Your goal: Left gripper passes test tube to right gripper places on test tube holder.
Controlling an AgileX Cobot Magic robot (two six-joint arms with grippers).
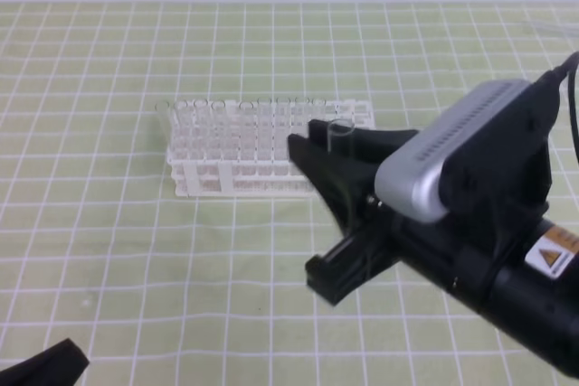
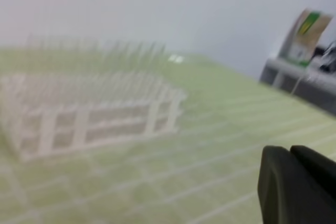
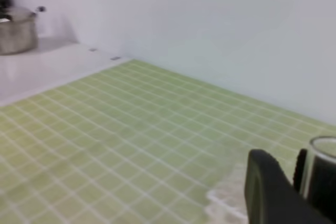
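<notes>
The white test tube holder (image 1: 240, 153) stands on the green grid mat left of centre, with several clear tubes upright in it. In the left wrist view the holder (image 2: 89, 114) is blurred. My right gripper (image 1: 314, 138) hovers at the rack's right end, shut on the test tube (image 1: 341, 136), which stands upright with its rim above the jaws. In the right wrist view the tube (image 3: 323, 171) sits beside a black finger (image 3: 268, 187). My left gripper (image 1: 50, 363) is low in the near left corner, away from the rack. Its fingers (image 2: 286, 187) are pressed together with nothing between them.
The green grid mat (image 1: 109, 250) covers the table. A steel pot (image 3: 16, 30) sits on a white counter far to the left in the right wrist view. A boxed item (image 2: 305, 38) on a grey ledge stands beyond the mat in the left wrist view.
</notes>
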